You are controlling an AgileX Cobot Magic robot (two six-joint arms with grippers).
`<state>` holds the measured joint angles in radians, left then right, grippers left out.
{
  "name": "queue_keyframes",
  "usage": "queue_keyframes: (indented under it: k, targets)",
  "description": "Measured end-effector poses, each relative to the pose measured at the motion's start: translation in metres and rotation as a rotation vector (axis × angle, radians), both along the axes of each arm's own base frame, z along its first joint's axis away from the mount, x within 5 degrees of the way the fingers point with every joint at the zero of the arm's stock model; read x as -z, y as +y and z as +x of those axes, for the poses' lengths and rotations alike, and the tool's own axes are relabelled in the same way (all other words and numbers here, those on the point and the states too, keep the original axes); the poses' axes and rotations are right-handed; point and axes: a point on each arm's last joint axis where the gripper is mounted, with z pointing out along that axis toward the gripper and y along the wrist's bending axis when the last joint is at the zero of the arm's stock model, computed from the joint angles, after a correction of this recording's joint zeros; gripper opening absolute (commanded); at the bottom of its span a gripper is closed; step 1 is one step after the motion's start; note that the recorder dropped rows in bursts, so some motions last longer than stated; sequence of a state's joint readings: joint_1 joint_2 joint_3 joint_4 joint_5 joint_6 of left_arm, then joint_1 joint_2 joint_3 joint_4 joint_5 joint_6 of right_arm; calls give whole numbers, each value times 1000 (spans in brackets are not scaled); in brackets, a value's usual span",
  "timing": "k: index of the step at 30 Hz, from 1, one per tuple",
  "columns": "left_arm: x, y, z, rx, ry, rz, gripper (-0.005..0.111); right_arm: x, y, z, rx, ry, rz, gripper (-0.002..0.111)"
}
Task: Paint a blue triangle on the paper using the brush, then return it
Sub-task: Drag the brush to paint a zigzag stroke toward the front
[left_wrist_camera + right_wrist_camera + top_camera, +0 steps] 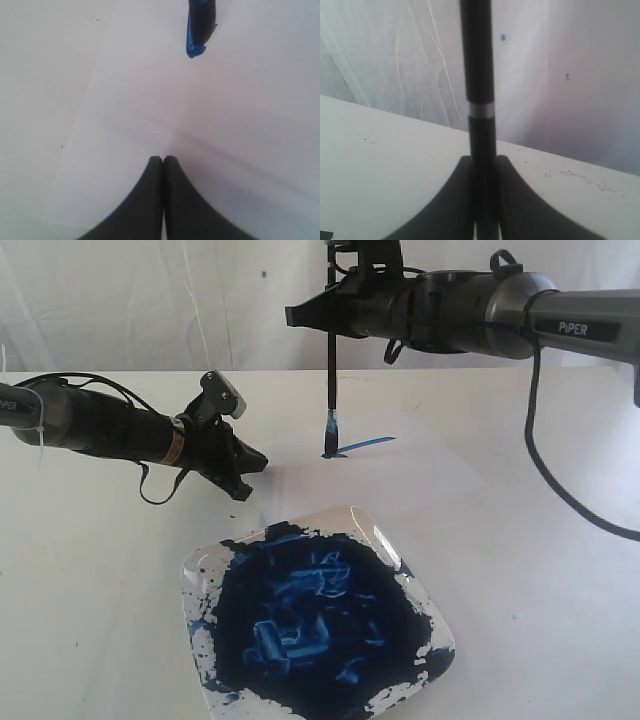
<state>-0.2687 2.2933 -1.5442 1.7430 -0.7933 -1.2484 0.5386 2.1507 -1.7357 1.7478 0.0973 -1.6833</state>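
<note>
right gripper (300, 313) pinches the brush (331, 370) on the paper (430, 465); blue triangle (368, 444) has one side only; left gripper (163, 160) pressed together

The word "PiPER" in white letters on the right arm's grey link (585, 328)

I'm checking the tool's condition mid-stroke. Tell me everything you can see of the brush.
The brush has a long, thin black handle, glossy like plastic or lacquered wood, with a pale band above the grip. Its bristles are loaded with blue paint. It stands nearly upright, clamped partway along its handle in the right gripper. The tip touches the paper at the end of a blue stroke. Nothing else touches it.
</note>
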Motion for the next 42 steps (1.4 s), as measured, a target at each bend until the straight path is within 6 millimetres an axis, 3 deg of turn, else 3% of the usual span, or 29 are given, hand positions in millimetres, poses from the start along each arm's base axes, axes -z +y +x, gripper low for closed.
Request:
queue_keyframes:
  k: [21, 42]
  targets:
    - [0, 0, 0, 0, 0, 0, 0, 10, -6, 0, 55, 29, -30, 0]
    - [0, 0, 0, 3, 1, -2, 0, 7, -42, -20, 268, 59, -142, 0]
